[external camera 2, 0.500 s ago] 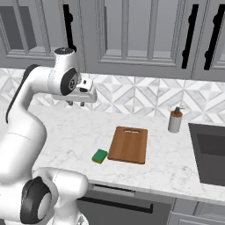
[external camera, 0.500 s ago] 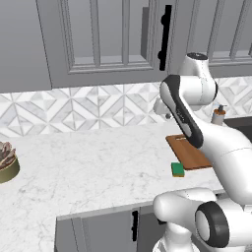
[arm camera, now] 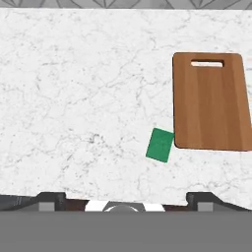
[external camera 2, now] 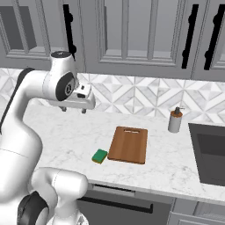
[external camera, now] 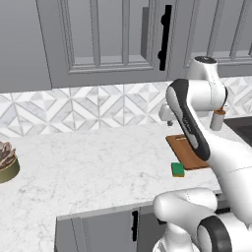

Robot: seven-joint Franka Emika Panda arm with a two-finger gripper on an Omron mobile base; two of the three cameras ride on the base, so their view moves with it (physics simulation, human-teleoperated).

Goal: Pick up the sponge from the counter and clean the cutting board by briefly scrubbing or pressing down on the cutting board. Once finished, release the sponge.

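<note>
One sponge (external camera 2: 99, 155) is lying on the surface (external camera 2: 66, 136), just beside the near left corner of the cutting board (external camera 2: 128, 144). Reaching it well probably means dropping straight down, fingers straddling its narrow sides. Up high, the claw (external camera 2: 74, 109) is hanging empty, touching nothing, its fingers standing fairly wide apart.

Sponge (arm camera: 160, 144) top open; cutting board (arm camera: 210, 101) tight on one side; soap bottle (external camera 2: 175, 120) well apart.
</note>
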